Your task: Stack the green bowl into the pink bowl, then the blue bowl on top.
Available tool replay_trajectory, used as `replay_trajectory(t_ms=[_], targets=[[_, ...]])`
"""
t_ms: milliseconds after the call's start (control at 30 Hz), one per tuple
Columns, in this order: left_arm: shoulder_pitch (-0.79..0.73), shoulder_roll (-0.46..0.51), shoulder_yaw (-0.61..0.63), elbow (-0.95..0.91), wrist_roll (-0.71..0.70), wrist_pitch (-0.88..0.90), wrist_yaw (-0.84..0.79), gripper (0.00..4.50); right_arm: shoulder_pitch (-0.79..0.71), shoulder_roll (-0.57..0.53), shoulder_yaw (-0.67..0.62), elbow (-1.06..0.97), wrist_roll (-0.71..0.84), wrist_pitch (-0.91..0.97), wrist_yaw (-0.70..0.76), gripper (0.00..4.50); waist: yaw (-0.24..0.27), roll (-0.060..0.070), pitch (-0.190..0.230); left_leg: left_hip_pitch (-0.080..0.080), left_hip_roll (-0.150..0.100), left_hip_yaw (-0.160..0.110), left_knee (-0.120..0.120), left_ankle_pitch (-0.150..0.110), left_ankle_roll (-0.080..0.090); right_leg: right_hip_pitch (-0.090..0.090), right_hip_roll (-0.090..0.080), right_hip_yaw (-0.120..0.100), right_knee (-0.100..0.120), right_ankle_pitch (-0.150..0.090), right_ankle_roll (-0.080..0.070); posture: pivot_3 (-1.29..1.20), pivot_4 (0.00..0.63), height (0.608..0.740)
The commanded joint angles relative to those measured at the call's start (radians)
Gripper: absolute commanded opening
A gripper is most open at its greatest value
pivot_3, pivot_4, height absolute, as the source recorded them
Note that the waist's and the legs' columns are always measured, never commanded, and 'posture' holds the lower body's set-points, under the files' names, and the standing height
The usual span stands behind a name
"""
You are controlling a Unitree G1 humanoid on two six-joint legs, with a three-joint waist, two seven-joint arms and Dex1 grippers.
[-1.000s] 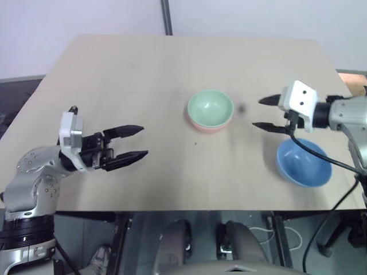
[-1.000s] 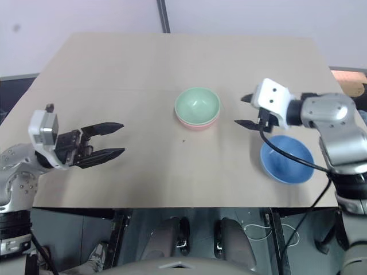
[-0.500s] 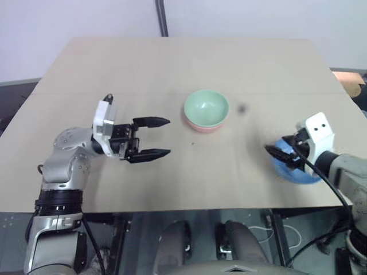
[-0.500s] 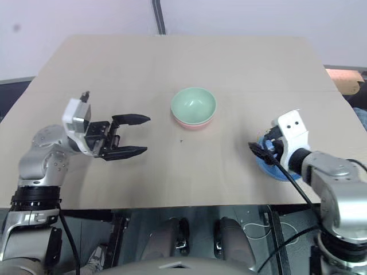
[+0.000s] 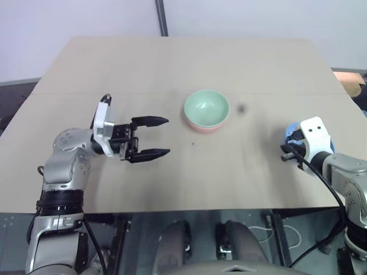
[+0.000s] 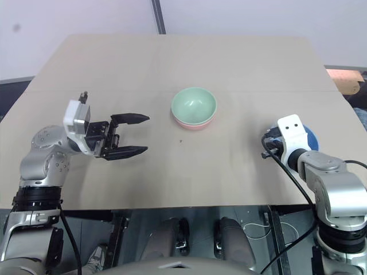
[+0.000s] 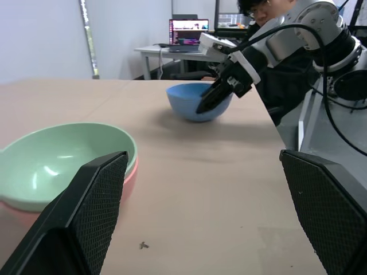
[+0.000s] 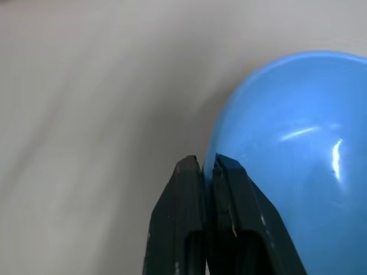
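Now my right gripper pinched on the blue bowl rim at eight o'clock, left gripper wide, green bowl nested in pink bowl.

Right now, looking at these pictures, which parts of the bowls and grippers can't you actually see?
- The pink bowl: the green bowl nested inside hides all but a thin edge.
- The blue bowl: in the head views the right arm covers most of it.
- The right gripper: shut at the blue bowl's rim, the rim's edge lost between its fingers.
- The left gripper: open, all but the fingertips cut off in the left wrist view.
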Motion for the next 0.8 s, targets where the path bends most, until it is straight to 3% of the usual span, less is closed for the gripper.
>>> replay_trajectory(t_ms=[33, 267, 400, 600, 767, 800], targets=[[0.012, -0.010, 0.039, -0.011, 0.011, -0.047, 0.044, 4.50, -0.112, -0.027, 0.024, -0.039, 0.060, -0.188, 0.081, 0.05, -0.006, 0.000, 0.000, 0.000, 0.000, 0.000, 0.000, 0.000, 0.000, 0.000, 0.000, 0.000, 0.000, 0.000, 0.000, 0.00, 0.150, 0.740], [0.052, -0.024, 0.056, -0.004, 0.032, -0.074, 0.114, 4.50, -0.359, 0.065, 0.214, 0.149, 0.110, -0.533, 0.230, 0.05, -0.006, 0.000, 0.000, 0.000, 0.001, 0.001, 0.000, 0.000, 0.000, 0.000, 0.001, 0.001, 0.000, 0.000, 0.000, 0.00, 0.150, 0.740], [0.084, -0.023, 0.070, -0.050, 0.022, -0.063, 0.146, 4.50, -0.468, 0.143, 0.373, 0.377, 0.047, -0.743, 0.307, 0.05, 0.002, -0.001, 0.000, 0.000, 0.000, 0.001, 0.000, 0.000, 0.000, 0.000, 0.001, 0.000, 0.000, 0.002, -0.003, 0.00, 0.150, 0.740], [0.154, -0.016, 0.097, -0.128, 0.008, -0.052, 0.191, 4.50, -0.561, 0.256, 0.461, 0.700, -0.021, -0.936, 0.356, 0.05, -0.001, -0.001, 0.000, -0.001, 0.000, 0.002, 0.001, 0.000, 0.000, -0.001, 0.000, 0.001, 0.000, 0.003, -0.004, 0.00, 0.150, 0.740], [0.209, -0.005, 0.132, -0.198, -0.013, -0.024, 0.237, 4.50, -0.578, 0.243, 0.483, 0.862, -0.114, -1.095, 0.375, 2.23, 0.001, -0.001, 0.000, -0.001, 0.000, 0.002, 0.001, 0.000, 0.000, 0.000, -0.001, 0.000, 0.000, 0.003, -0.004, 0.00, 0.150, 0.740], [0.216, -0.004, 0.137, -0.206, -0.017, -0.018, 0.245, 4.50, -0.577, 0.244, 0.470, 0.852, -0.115, -1.096, 0.366, 2.41, 0.000, -0.001, 0.000, -0.001, 0.000, 0.002, 0.001, 0.000, 0.000, 0.000, -0.001, 0.000, 0.000, 0.003, -0.004, 0.00, 0.150, 0.740]])
